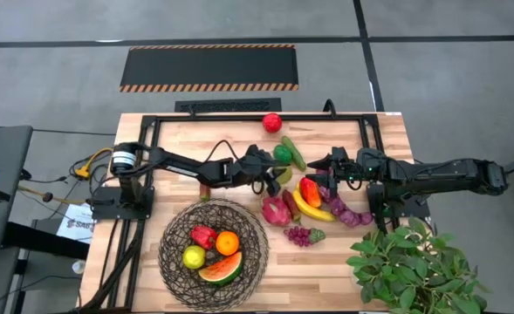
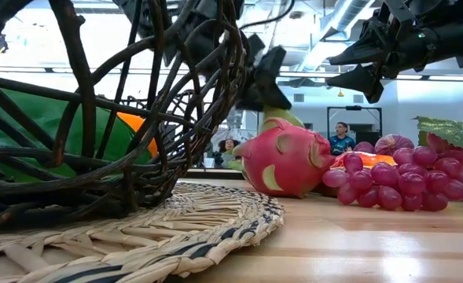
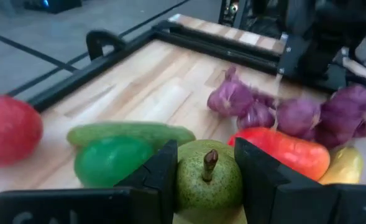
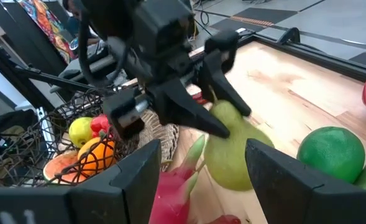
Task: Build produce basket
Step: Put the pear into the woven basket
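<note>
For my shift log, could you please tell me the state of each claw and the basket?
Left claw: shut on the green toy pear.
Right claw: open, holding nothing.
Dark brown woven wire basket: upright, partly filled with produce.

The basket (image 1: 171, 228), a round bowl of dark woven wire, sits upright holding an orange (image 1: 228, 242), a yellow-green fruit (image 1: 194, 256), a red pepper (image 1: 204, 235) and a watermelon slice (image 1: 222, 269). Beside the basket lie a pink dragonfruit (image 1: 276, 210), purple grapes (image 1: 299, 234) and a banana (image 1: 310, 208). A green pear (image 3: 205, 183) is clamped in the left claw (image 3: 204, 168), above the surface.
</note>
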You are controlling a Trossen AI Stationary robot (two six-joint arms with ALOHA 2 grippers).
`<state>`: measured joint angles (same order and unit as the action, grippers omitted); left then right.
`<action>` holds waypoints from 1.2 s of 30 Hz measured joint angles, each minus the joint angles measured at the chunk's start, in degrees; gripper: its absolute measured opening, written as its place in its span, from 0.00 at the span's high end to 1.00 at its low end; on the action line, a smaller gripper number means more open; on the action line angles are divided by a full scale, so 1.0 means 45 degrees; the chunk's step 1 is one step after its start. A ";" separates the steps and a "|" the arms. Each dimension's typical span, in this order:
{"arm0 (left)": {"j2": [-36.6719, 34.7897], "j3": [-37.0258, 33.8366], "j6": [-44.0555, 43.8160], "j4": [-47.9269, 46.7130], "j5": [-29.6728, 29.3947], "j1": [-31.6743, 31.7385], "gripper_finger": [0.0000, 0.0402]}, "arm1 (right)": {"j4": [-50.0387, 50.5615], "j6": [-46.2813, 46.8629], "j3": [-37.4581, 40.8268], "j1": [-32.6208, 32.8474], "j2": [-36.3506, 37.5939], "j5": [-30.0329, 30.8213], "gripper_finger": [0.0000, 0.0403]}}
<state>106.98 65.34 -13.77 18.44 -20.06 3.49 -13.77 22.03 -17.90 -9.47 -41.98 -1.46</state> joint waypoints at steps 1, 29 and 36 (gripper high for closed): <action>-0.0116 0.0173 0.0014 -0.0168 -0.0019 0.0000 0.74 | 0.0059 -0.0002 -0.0008 -0.0001 0.0000 0.0002 0.37; -0.7134 0.0380 -0.3048 -0.7816 0.4003 -0.4473 0.74 | 0.0264 0.0007 -0.0008 -0.0010 -0.0005 0.0022 0.37; -0.6853 0.0370 -0.4753 -0.8559 0.2291 -0.6737 0.73 | 0.0239 0.0330 -0.0008 -0.0010 -0.0005 0.0024 0.37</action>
<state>76.14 67.00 -35.16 -20.07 -9.75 -26.83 -12.69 23.51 -17.93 -9.52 -42.00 -1.35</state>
